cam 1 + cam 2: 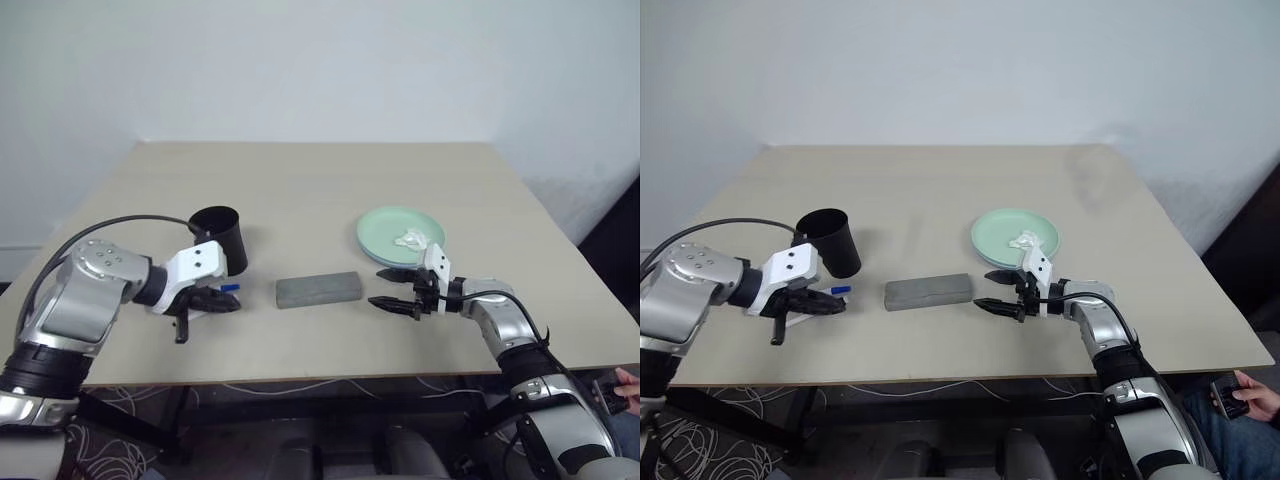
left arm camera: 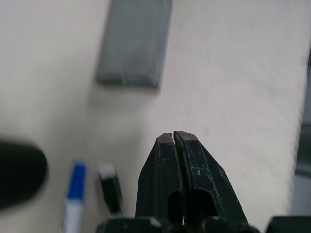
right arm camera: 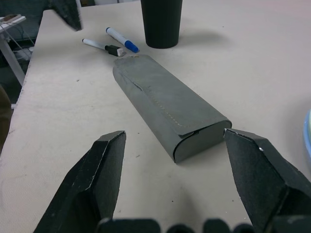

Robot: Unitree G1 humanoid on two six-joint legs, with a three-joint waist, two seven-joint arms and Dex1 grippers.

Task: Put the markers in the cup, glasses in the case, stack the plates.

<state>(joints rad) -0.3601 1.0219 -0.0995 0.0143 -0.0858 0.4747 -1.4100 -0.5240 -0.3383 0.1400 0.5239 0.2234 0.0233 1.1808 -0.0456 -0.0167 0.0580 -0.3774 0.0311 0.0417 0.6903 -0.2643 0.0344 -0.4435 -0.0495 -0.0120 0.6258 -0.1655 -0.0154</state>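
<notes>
Closed grey case [image 1: 318, 290], black cup [image 1: 221, 240] (markers [image 3: 121, 40] outside), crumpled white scrap [image 1: 411, 239] on plates [image 1: 385, 228]

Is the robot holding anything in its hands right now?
No. The left gripper is shut on nothing above the markers, and the right gripper is open, facing the case.

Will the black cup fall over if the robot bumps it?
Probably, yes. The cup is tall, stands on its narrow end and widens to the rim, so it looks tippy. It looks like light plastic, so a nudge might slide or topple it.
</notes>
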